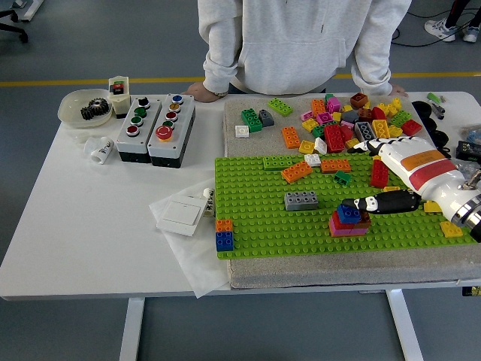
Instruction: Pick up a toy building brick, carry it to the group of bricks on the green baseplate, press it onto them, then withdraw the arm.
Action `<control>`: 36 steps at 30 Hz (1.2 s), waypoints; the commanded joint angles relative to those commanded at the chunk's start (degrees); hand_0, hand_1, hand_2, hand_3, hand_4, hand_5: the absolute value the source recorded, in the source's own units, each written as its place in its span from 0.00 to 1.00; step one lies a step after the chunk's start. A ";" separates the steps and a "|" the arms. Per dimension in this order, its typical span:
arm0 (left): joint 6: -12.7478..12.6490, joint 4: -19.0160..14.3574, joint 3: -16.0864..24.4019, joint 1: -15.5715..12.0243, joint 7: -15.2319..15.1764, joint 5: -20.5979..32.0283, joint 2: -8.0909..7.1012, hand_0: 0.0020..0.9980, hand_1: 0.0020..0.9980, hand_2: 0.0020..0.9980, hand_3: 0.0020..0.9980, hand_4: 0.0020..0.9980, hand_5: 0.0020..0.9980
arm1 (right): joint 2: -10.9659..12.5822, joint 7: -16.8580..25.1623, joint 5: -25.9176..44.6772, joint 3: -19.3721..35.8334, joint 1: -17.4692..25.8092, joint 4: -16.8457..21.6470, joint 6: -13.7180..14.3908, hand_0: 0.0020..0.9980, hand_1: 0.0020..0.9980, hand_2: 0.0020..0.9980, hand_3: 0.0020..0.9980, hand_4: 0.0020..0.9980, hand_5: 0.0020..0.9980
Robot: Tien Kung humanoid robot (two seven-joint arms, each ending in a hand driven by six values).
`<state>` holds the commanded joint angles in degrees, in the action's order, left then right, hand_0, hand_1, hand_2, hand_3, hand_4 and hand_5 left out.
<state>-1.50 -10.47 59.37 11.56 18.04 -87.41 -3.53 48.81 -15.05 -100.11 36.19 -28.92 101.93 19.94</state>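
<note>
The green baseplate (pixel 255 218) lies on a grey mat at the table's right half. On it stands the group of bricks (pixel 348 218): a blue brick on top of pink and dark red ones. My right hand (pixel 359 177), white with an orange and red band, is open and empty. It hovers to the right of the group, its thumb (pixel 383 202) just above and beside the blue brick. A red brick (pixel 379 173) and a small green brick (pixel 343 177) lie under the hand's fingers. The left arm is out of view.
A grey brick (pixel 301 200), an orange brick (pixel 297 172) and an orange-on-blue stack (pixel 224 235) sit on the plate. A pile of loose bricks (pixel 353 120) lies behind it. Button boxes (pixel 154 128) stand at left. A person stands at the far side, both hands (pixel 200 92) on the table.
</note>
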 joint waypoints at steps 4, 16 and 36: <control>0.04 0.04 0.40 -0.10 0.01 -0.57 -0.01 0.77 0.76 0.79 0.59 0.62 0.62 | 0.66 -1.23 6.20 1.47 2.10 0.00 0.86 0.71 0.69 0.74 0.68 1.00 0.77; -0.12 0.12 0.39 -0.06 -0.11 -0.52 -0.03 0.77 0.76 0.79 0.59 0.62 0.62 | 0.93 -1.03 12.52 5.32 4.69 0.00 -1.43 0.71 0.69 0.73 0.63 0.97 0.78; -0.07 0.09 0.13 0.14 -0.15 -0.32 -0.21 0.77 0.75 0.79 0.59 0.62 0.62 | 2.33 -3.74 4.05 3.10 6.66 0.00 -8.76 0.71 0.69 0.73 0.62 0.94 0.76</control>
<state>-1.57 -10.38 59.50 11.69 17.89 -87.74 -3.74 51.15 -18.80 -96.06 39.29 -22.26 101.93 11.18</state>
